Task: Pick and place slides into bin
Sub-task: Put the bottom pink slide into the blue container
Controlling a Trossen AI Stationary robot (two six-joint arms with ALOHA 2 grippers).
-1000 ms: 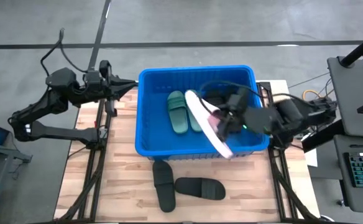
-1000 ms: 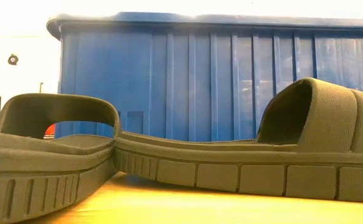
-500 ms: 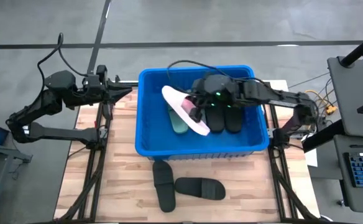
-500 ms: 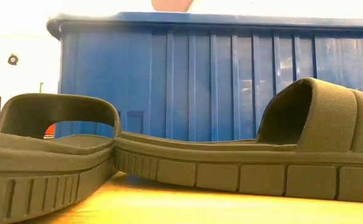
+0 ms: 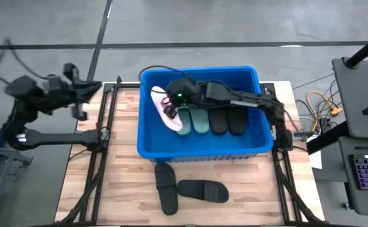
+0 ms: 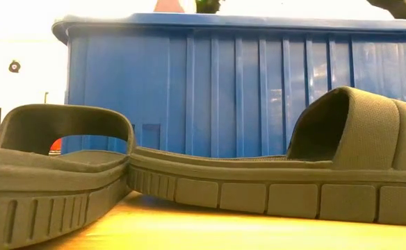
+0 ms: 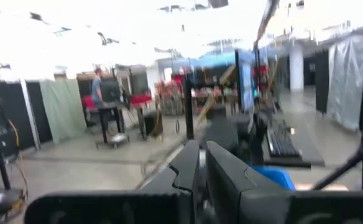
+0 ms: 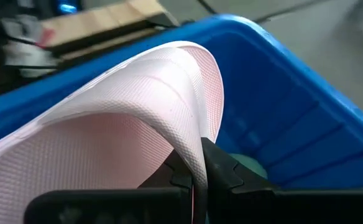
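The blue bin (image 5: 200, 146) stands mid-table and shows as a blue wall (image 6: 258, 90) in the low view. Two sage green slides (image 5: 195, 120) and two black slides (image 5: 227, 120) lie side by side on its floor. My right gripper (image 5: 170, 109) reaches over the bin's left part, shut on a pale pink slide (image 5: 162, 104); the slide's tip (image 6: 174, 5) peeks above the rim. Two more black slides (image 5: 165, 187) (image 5: 203, 190) lie on the table in front of the bin. My left gripper (image 5: 94, 87) is shut and holds nothing, past the table's far left corner. My right gripper (image 8: 197, 171) pinches the pink slide's wide top strap at its edge (image 8: 194, 140) between the two fingers. It comes slanting down from the table's right. The slide is tilted inside the bin's left part; whether its lower end touches anything I cannot tell.
The table's near half is bare wood around the two black slides. Metal frame rails (image 5: 102, 157) run down the table's left and right sides. A desk with a keyboard (image 5: 367, 173) stands off to the right.
My right gripper has carried the pink slide from the bin's near right wall across the bin toward the table's left and down into it, tipping forward. My left arm has drawn back toward the left, off the table. Both grippers stay shut.
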